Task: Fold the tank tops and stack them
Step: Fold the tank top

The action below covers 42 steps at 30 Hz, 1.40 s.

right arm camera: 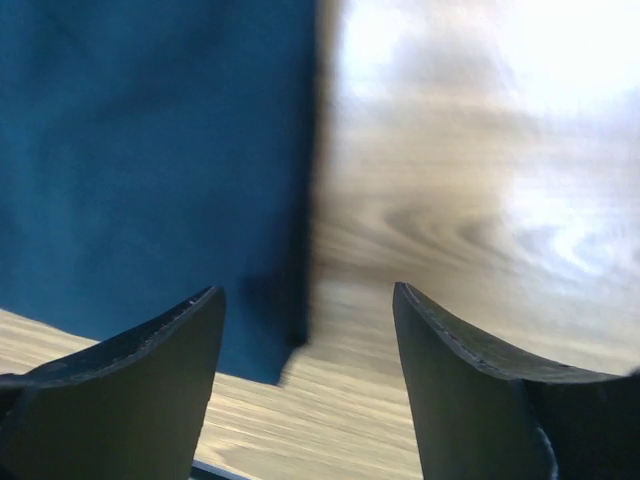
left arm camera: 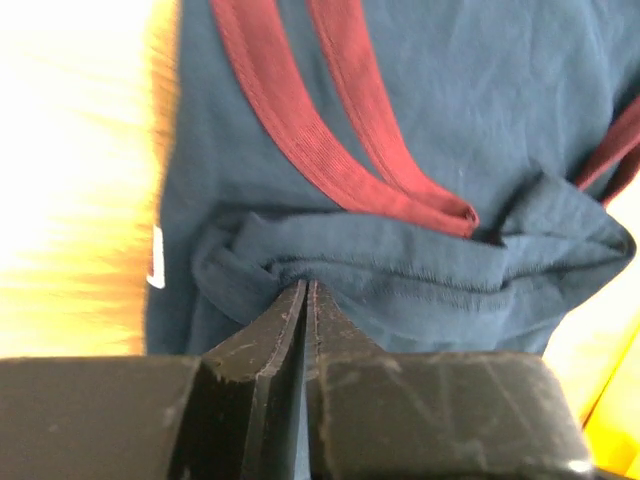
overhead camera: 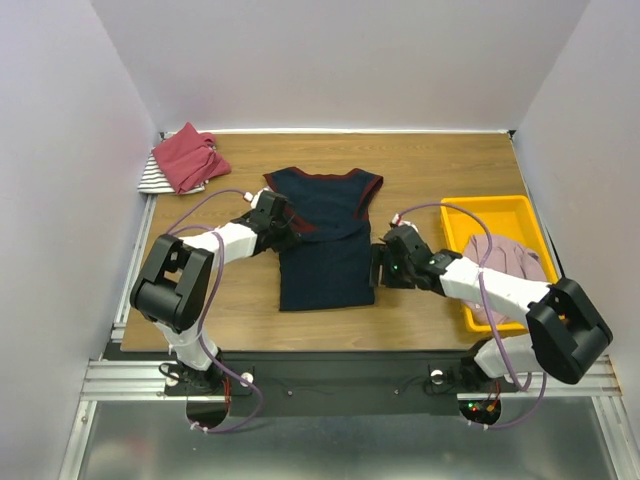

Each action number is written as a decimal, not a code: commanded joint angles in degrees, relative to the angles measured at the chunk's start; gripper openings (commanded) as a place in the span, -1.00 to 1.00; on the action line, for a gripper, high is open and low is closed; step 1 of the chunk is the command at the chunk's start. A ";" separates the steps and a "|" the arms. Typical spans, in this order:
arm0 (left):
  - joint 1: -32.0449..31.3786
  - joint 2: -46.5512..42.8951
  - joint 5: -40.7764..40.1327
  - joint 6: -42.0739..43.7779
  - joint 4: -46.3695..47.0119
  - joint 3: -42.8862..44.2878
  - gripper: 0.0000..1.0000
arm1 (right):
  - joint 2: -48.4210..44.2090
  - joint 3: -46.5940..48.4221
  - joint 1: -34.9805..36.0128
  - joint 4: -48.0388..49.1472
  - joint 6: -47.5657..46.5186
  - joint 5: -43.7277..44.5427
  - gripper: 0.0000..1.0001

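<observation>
Left gripper (left arm camera: 305, 292) is pinched shut on a bunched fold of the navy tank top (left arm camera: 440, 120) by its left armhole; soft jersey, ribbed maroon trim (left arm camera: 300, 150); right gripper (right arm camera: 305, 300) spread, empty, over the right hem corner; garment flat on the wooden table (overhead camera: 440, 165) between both arms, long axis far-to-near.

A bunched fold of the navy tank top (left arm camera: 420, 270) is showing behind the left gripper's (left arm camera: 306, 288) tips, and glare is bleaching the table (left arm camera: 70, 150) to that claw's left. Ahead of the right gripper (right arm camera: 306, 288), the cloth's edge and the table are showing blurred.
</observation>
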 commanded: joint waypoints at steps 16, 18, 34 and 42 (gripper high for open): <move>1.85 -12.88 -4.28 1.63 -4.71 -4.54 -0.12 | -3.95 -10.73 0.15 13.14 10.29 -12.53 0.56; 1.24 -19.48 -5.51 -1.09 -8.22 -9.81 -0.11 | -6.76 -12.30 0.24 12.97 11.34 -12.35 0.56; -15.02 -36.02 -10.00 -20.52 -29.51 -21.09 -0.16 | -8.53 -17.59 3.23 12.00 17.23 -9.01 0.38; -15.73 -32.95 -7.98 -19.29 -27.41 -23.72 -0.10 | -2.11 -16.35 3.31 13.84 17.41 -7.60 0.25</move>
